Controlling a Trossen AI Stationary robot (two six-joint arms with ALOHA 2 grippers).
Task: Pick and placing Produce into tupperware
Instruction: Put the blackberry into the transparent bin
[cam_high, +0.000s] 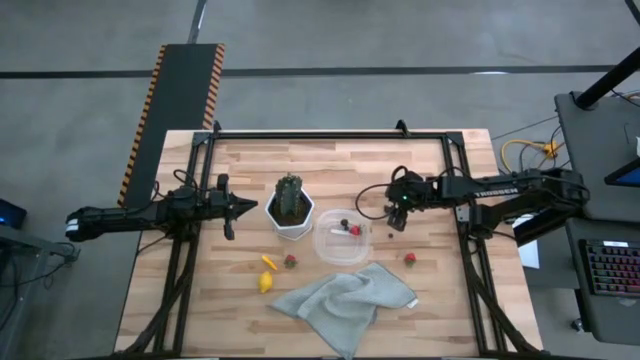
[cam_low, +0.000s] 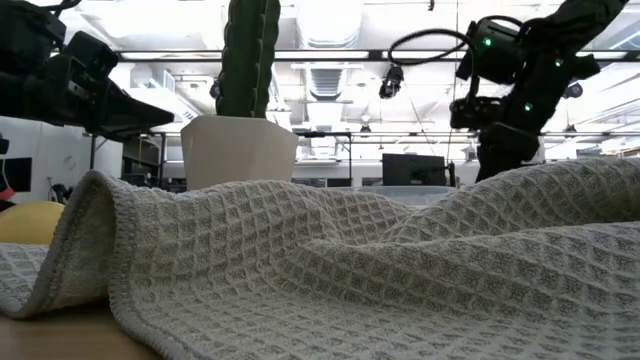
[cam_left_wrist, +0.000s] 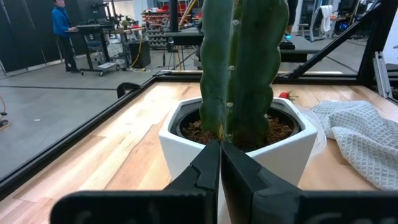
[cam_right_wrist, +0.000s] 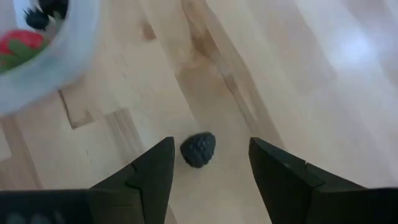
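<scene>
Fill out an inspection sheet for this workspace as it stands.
Surface: wooden table, black frame.
Job's things: tupperware holds a strawberry and a dark berry; loose: blackberry, two strawberries, yellow pieces.
Clutter: cactus pot, grey cloth.
Grippers: right pincer open, above the blackberry; left pincer shut, facing the pot.
Cables: yellow cable off-table.
Surroundings: keyboard; a distant person.

Even overhead light fell on the table (cam_high: 330, 160), shadows faint; ceiling lamps blew out white behind the cloth (cam_low: 330, 270) in the low view; the dark berry (cam_right_wrist: 198, 149) and tupperware (cam_right_wrist: 56, 56) blurred in the right wrist view.
</scene>
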